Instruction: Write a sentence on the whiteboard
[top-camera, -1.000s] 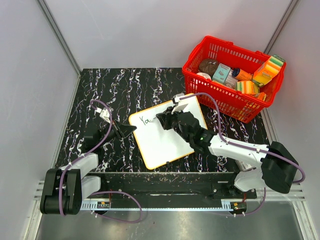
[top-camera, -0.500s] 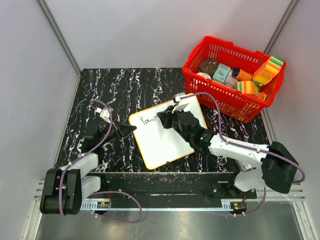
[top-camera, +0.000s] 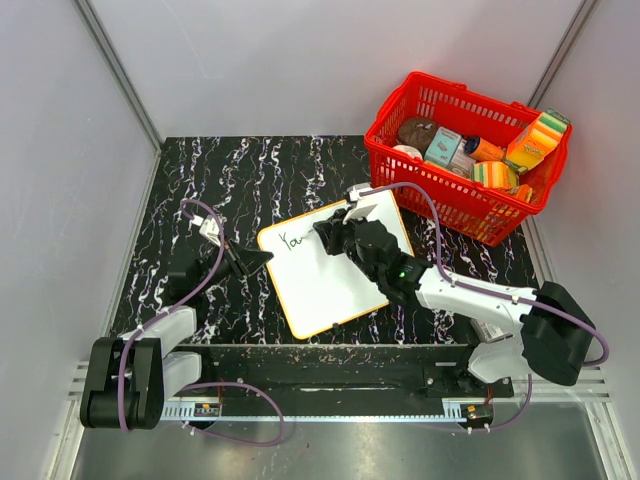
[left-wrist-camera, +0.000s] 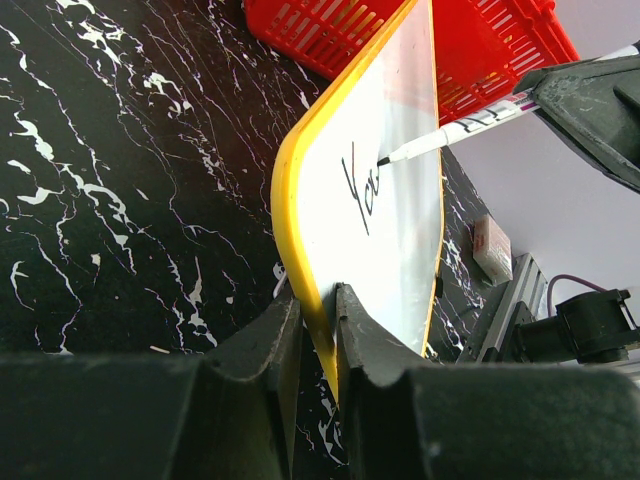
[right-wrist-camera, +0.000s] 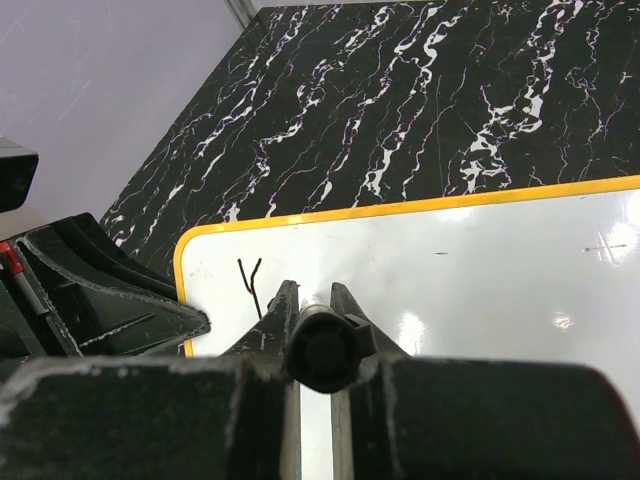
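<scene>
Pinching the marker (left-wrist-camera: 462, 127) between squeezed-in fingers, the right tool (top-camera: 326, 233) is pressing the tip to the whiteboard (top-camera: 325, 290) just past the letters "You" (left-wrist-camera: 362, 187). The whiteboard is lying mid-tabletop (top-camera: 250, 180), one corner near the red basket (top-camera: 455, 207). Its long axis is running from the left arm's side toward the basket, angled slightly away from the bases. The text is sitting along the far long edge, starting at the left end. Key relation: the blank stretch is lying to the right of the tip, along that long axis toward the basket. The next strokes are therefore probably calling for the right arm to slide rightward with the tip held down. The right arm is reaching in from its base, stretched low across the middle of the board. In the left wrist view the marker is slanting down onto the board from the basket side. The left tool (left-wrist-camera: 315, 300) is clamping the board's left short edge, jaws closed on the yellow rim and forearm low over the tabletop, seemingly steadying the board. The right arm is the one lying nearer the blank area. Most of the sentence is not yet written.
</scene>
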